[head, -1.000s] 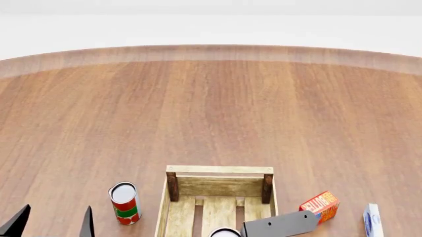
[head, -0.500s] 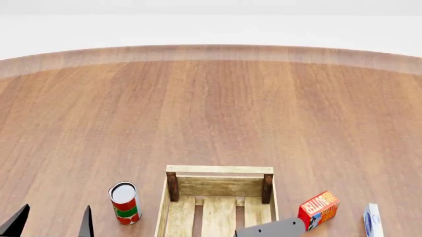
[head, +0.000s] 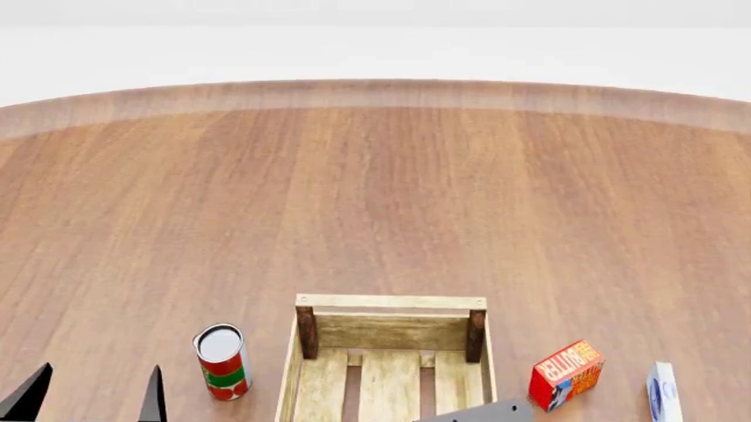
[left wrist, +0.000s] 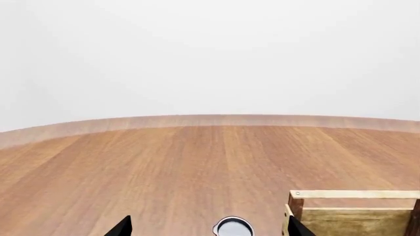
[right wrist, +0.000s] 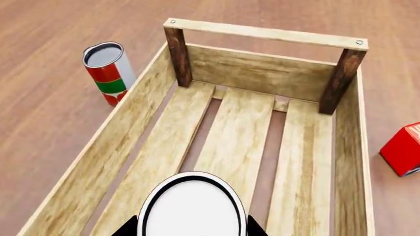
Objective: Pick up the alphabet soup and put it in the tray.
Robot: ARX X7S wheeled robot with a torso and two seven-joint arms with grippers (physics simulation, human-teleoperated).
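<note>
The tray [right wrist: 262, 32], a light-wood crate with a slatted floor and dark corner posts, fills the right wrist view. It also shows in the head view [head: 391, 301] and the left wrist view [left wrist: 354, 194]. My right gripper [right wrist: 190, 229] is shut on the alphabet soup [right wrist: 190, 206], a can of which only the silvery-white top shows. The can is over the near end of the tray's floor and its label is hidden. In the head view only a grey part of the right arm [head: 481, 411] shows. My left gripper [head: 91, 397] is open and empty, left of the tray.
A red-and-green can [head: 222, 360] stands upright just left of the tray and also shows in the right wrist view [right wrist: 108, 71] and the left wrist view [left wrist: 233, 228]. A red butter box [head: 567, 374] and a white-blue item [head: 663, 391] lie to the tray's right.
The right arm has drawn back toward the head view's bottom edge, and the can's white top has left that view. The left gripper has not moved.
</note>
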